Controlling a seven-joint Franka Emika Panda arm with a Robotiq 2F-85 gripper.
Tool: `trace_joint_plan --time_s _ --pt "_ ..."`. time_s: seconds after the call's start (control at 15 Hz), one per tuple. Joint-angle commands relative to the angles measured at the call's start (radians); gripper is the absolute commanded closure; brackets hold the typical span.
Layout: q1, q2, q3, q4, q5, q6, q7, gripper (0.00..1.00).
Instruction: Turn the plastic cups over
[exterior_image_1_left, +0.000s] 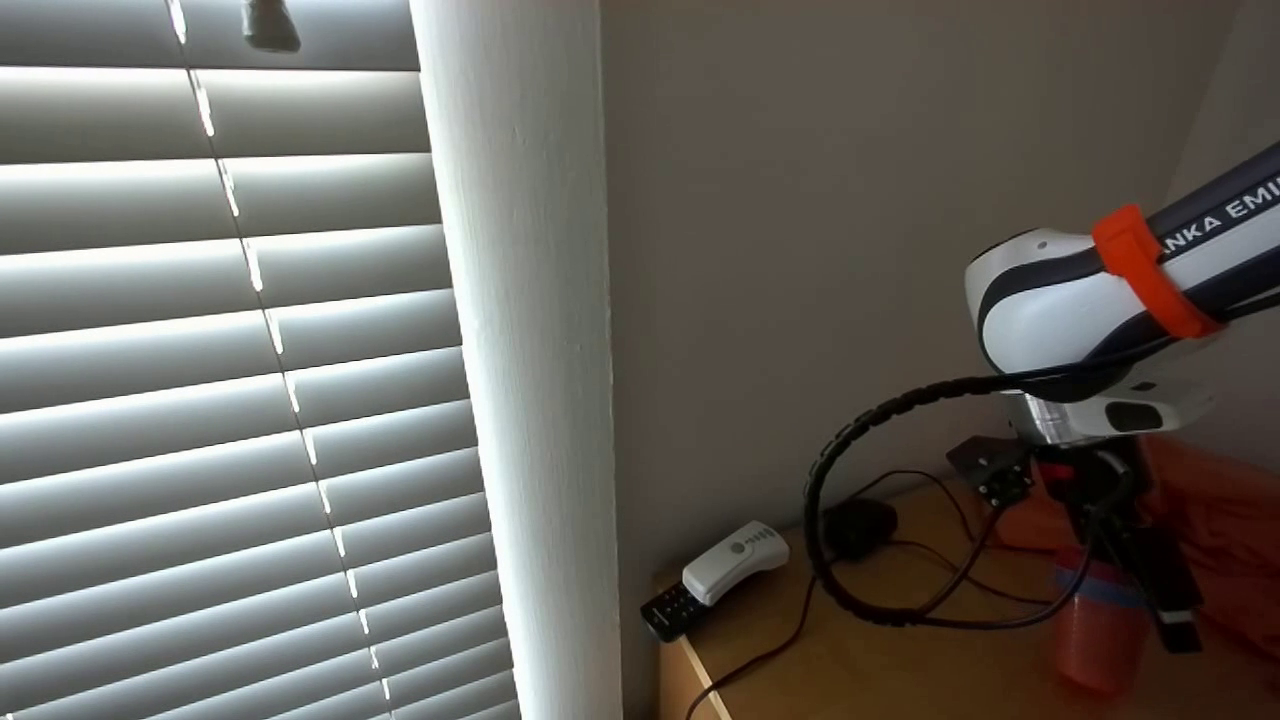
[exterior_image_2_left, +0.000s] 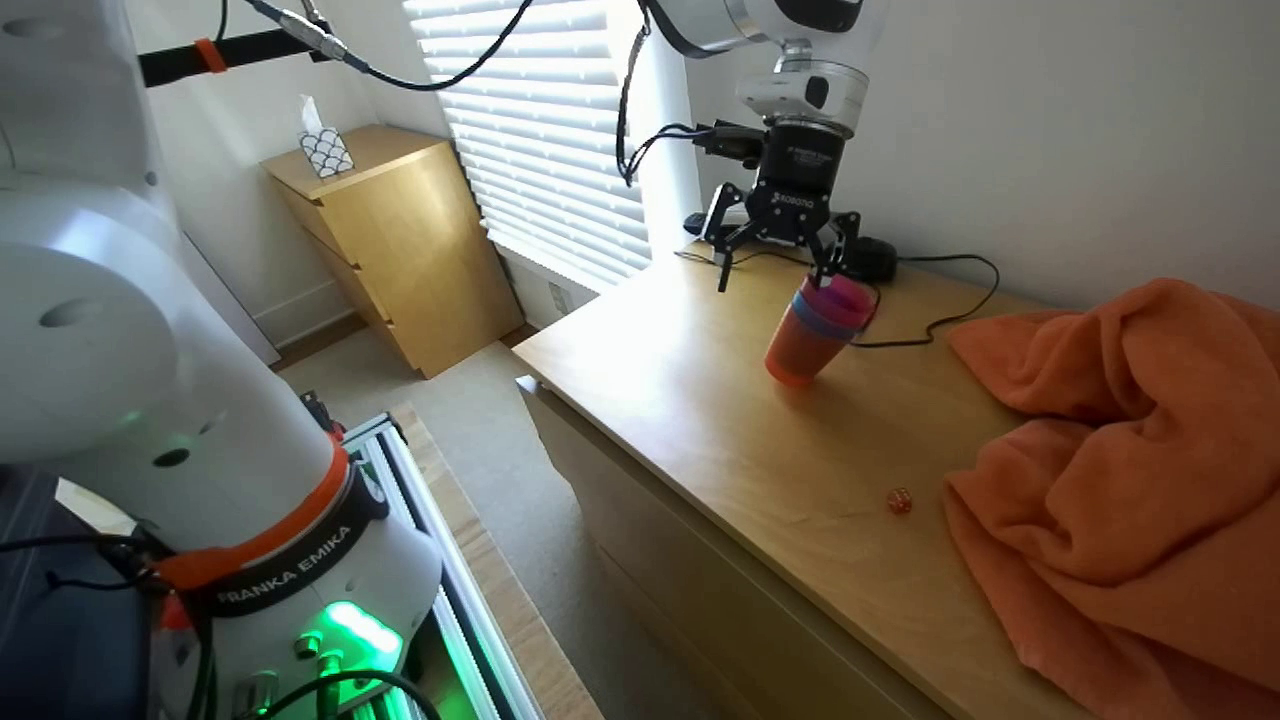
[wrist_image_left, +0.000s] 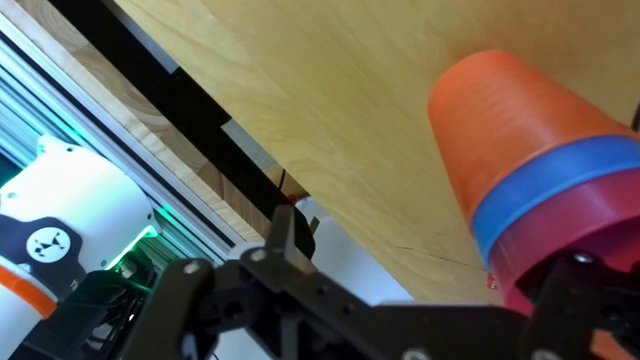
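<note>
A: A black metal two-finger gripper (exterior_image_2_left: 771, 284) stands spread wide, gripping nothing, one finger (wrist_image_left: 565, 295) reaching to the mouth of a nested stack of tapered orange, blue and pink plastic cups (wrist_image_left: 525, 150), tilted on a pale wooden dresser top (exterior_image_2_left: 680, 330). The opposite finger hangs well apart from the stack.

B: Is that finger propping the tilt?

A: Probably, though the mouth is too dark to show whether it presses the pink wall. If it slips away, the stack could drop on its side, mouths not yet turned down.

B: And if the gripper closes?

A: A shallow pinch on the pink rim could draw that cup free and leave the rest behind; an off-centre shove could set the lot rolling.

B: Toward what?

A: Near the stack, a thin black cable (exterior_image_2_left: 890, 345) could catch a rim. Farther off lie a small reddish dotted die (exterior_image_2_left: 899, 500) and a crumpled orange cloth (exterior_image_2_left: 1130, 460).

B: The pose?

A: In an exterior view, the jointed white-and-black arm (exterior_image_1_left: 1060, 310) slopes down to a bent wrist (exterior_image_1_left: 1090, 420), the gripper slanting toward the dresser top. Its white base (exterior_image_2_left: 290, 580) stands well apart from the cups.
</note>
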Motion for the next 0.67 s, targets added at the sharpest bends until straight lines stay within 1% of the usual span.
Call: trace_joint_plan --time_s 0.0,0.07,0.2,0.6 --pt "-0.014 -0.021 0.016 -0.009 0.049 -0.080 -0.038 0.00" --pt "-0.015 -0.031 0.016 -0.016 0.039 -0.095 -0.061 0.00" --pt "-0.016 -0.033 0.010 -0.010 0.041 -0.109 -0.046 0.00" --pt "-0.018 -0.043 0.016 -0.015 0.043 -0.101 -0.055 0.00"
